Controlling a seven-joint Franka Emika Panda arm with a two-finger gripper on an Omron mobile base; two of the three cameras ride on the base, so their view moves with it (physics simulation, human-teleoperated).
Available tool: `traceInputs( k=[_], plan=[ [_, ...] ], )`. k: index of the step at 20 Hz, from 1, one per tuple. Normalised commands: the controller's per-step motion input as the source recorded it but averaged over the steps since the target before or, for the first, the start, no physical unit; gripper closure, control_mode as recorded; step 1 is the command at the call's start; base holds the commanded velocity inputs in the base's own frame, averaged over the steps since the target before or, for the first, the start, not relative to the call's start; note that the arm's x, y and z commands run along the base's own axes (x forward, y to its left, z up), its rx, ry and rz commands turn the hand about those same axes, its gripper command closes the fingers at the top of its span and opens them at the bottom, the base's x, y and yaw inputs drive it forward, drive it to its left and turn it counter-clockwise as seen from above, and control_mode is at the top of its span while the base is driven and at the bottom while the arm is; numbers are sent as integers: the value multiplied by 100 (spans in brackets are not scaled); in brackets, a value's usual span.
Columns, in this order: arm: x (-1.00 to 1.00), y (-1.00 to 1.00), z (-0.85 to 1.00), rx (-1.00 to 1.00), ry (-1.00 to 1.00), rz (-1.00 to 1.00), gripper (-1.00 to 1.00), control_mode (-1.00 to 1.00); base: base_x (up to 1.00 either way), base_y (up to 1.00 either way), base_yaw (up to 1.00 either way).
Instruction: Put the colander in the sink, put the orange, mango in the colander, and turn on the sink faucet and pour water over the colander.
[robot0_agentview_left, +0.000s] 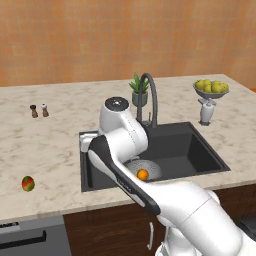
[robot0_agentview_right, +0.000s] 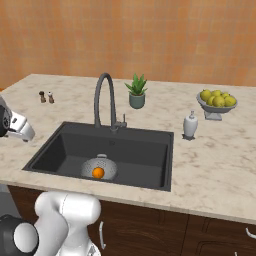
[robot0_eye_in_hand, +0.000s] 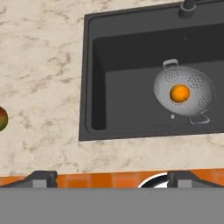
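Observation:
The grey perforated colander (robot0_eye_in_hand: 192, 83) sits on the floor of the black sink (robot0_eye_in_hand: 127, 65), left of its middle, and is also seen as the colander (robot0_agentview_left: 152, 167) and the colander (robot0_agentview_right: 100, 162). The orange (robot0_eye_in_hand: 180, 93) lies inside it, also seen as the orange (robot0_agentview_left: 142, 174) and the orange (robot0_agentview_right: 98, 172). The mango (robot0_agentview_left: 28, 183) rests on the counter left of the sink, showing as the mango (robot0_eye_in_hand: 2, 119) at the hand view's left edge. My gripper (robot0_eye_in_hand: 114, 178) hangs open and empty above the sink's left rim, between mango and colander. The dark gooseneck sink faucet (robot0_agentview_left: 150, 95) stands behind the basin; no water shows.
On the counter behind the sink are a potted plant (robot0_agentview_left: 139, 91), a soap dispenser (robot0_agentview_left: 206, 112) and a pedestal bowl of yellow-green fruit (robot0_agentview_left: 211, 89). Two small shakers (robot0_agentview_left: 39, 111) stand at the far left. Bare marble counter (robot0_agentview_left: 50, 150) surrounds the mango.

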Motion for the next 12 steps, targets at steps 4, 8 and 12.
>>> traceInputs(
  k=[4,8,12],
  plan=[
    [19,28,0,0,1,2,-100,-100,0,0,0],
    [17,25,-1,0,1,5,-100,-100,0,0,0],
    [13,35,0,0,1,9,-100,-100,0,0,0]
  ],
)
